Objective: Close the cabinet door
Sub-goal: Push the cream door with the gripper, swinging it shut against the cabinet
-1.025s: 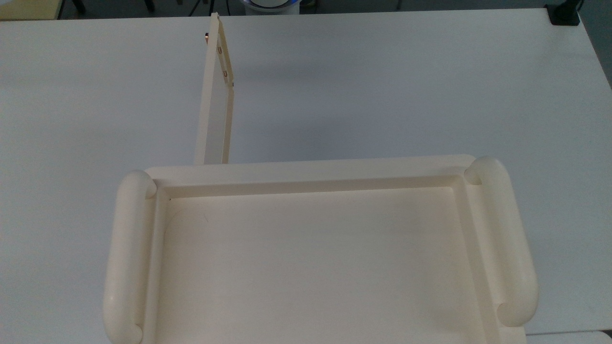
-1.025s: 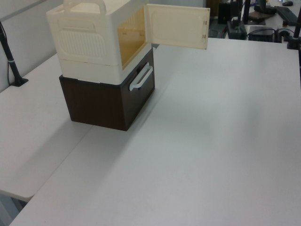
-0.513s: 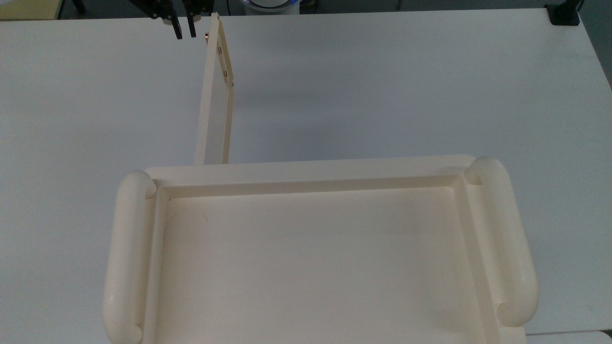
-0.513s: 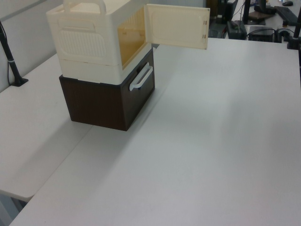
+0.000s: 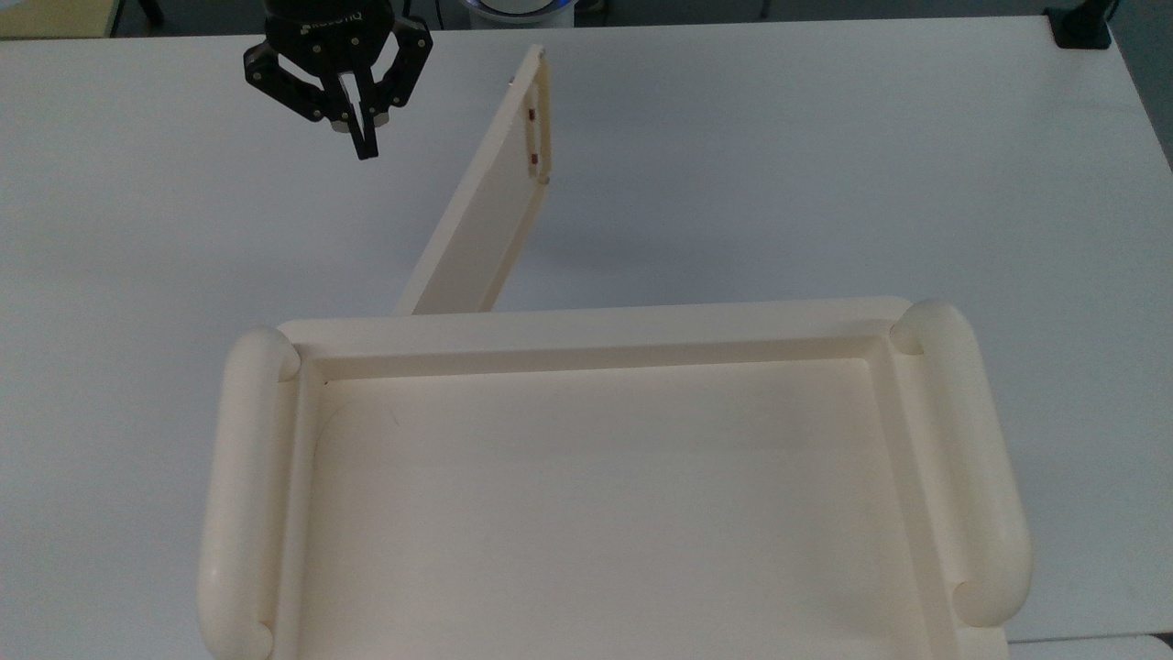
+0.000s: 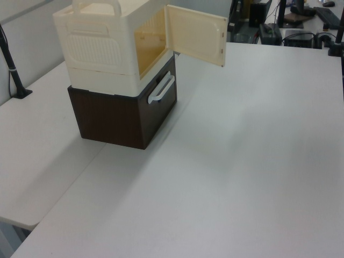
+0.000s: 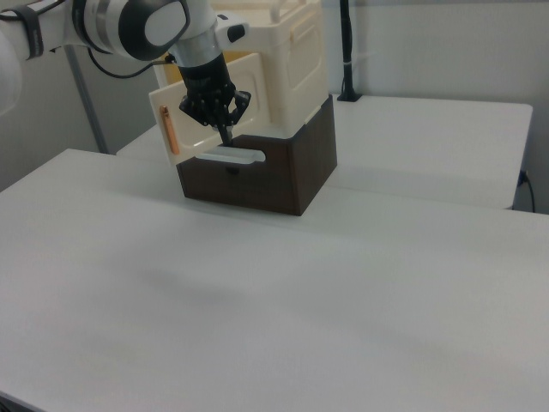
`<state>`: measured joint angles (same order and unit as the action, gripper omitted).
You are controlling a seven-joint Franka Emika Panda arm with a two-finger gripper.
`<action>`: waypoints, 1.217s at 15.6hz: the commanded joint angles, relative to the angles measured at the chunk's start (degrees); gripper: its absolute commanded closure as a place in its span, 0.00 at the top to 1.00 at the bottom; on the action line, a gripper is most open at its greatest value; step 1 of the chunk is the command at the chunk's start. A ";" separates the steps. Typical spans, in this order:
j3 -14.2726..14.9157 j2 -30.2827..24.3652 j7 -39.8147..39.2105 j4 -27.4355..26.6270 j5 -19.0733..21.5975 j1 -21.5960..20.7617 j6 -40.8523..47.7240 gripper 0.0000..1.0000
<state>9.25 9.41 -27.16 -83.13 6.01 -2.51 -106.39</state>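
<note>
The cabinet (image 5: 586, 330) is a cream unit with a tray-like top and two rounded side rails, standing on a dark brown drawer box (image 6: 121, 115). Its cabinet door (image 5: 490, 202) stands partly open, angled toward the top view's upper right, with small fittings near its free edge. In the right view the door (image 7: 193, 107) shows a copper-coloured handle (image 7: 170, 133). My gripper (image 5: 364, 139) hangs shut with nothing in it, to the top view's left of the door on its outer side. The right view has the gripper (image 7: 226, 131) in front of the door's outer face; contact cannot be told.
The white table (image 5: 825, 165) lies bare around the cabinet. The brown box has a white drawer handle (image 6: 161, 88) under the door. A black clamp (image 5: 1081, 27) sits at the table's far corner, and a black pole (image 6: 11, 64) stands behind the cabinet.
The gripper has come down and forward beside the door and its fingers have come together. The door has swung partway toward the cabinet's front, to the top view's right.
</note>
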 commanded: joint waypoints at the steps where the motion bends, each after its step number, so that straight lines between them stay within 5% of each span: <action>1: -0.28 -0.18 -4.13 -0.19 2.69 -0.56 -1.10 0.00; 8: -0.98 1.93 -3.08 1.04 3.57 -7.23 -3.20 0.00; 19: -1.77 7.73 15.54 3.50 3.39 -13.12 -23.58 0.00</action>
<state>7.38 14.47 -16.84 -81.61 8.46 -14.06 -124.42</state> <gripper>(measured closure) 0.996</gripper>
